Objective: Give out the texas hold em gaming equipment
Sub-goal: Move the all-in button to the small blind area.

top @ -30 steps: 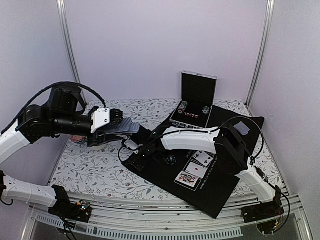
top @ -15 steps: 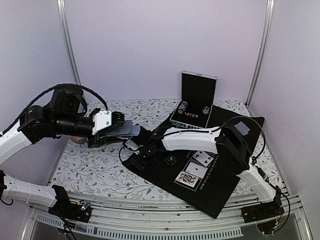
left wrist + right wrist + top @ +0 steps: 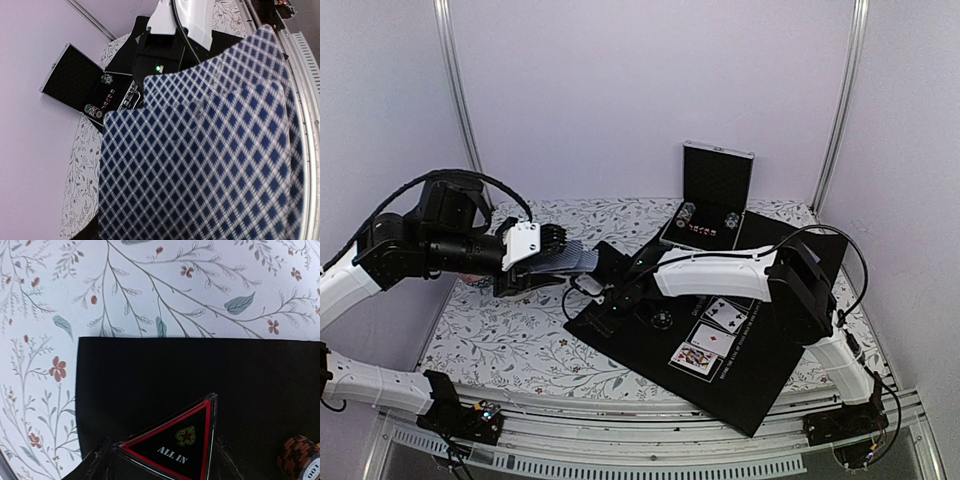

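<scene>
Gripping a fan of playing cards with blue-and-white diamond backs [image 3: 200, 165], the left gripper [image 3: 552, 256] is holding them steady above the white floral tablecloth [image 3: 150, 290], just left of the black felt mat [image 3: 150, 375]. The right gripper [image 3: 608, 298] is clamping a black triangular "ALL IN" marker with a red border [image 3: 175, 442] over the mat's left corner, near a stack of striped round poker chips [image 3: 300, 457]. Face-up white cards [image 3: 712, 338] are lying on the mat, and an open black case [image 3: 708, 205] is sitting behind it.
</scene>
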Motion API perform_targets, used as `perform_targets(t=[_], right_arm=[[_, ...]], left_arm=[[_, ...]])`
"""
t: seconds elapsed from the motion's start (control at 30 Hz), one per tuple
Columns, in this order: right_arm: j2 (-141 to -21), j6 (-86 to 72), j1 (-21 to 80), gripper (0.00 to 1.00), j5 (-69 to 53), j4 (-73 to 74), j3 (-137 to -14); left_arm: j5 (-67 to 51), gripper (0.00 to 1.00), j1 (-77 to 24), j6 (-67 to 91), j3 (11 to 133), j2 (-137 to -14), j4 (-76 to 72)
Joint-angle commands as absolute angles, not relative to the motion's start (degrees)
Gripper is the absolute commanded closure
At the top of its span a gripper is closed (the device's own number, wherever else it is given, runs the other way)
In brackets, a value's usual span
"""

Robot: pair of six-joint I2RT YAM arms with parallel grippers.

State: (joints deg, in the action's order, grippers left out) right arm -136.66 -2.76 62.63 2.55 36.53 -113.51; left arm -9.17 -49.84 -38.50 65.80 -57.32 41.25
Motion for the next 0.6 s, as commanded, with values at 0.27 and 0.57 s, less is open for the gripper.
perform_targets(t=[0.27,0.57], right_arm=[[-124.0,-7.3,56.3,0.59,-6.4,27.0,-109.7],[-109.5,-11.5,42.8,0.60,-2.0,28.8,-95.1]], left_arm=[[-8.2,0.51,-50.6,-38.4,65.5,-57.1,40.5],[-8.5,0.51,-50.8,-39.6,65.6,-59.4,39.0]])
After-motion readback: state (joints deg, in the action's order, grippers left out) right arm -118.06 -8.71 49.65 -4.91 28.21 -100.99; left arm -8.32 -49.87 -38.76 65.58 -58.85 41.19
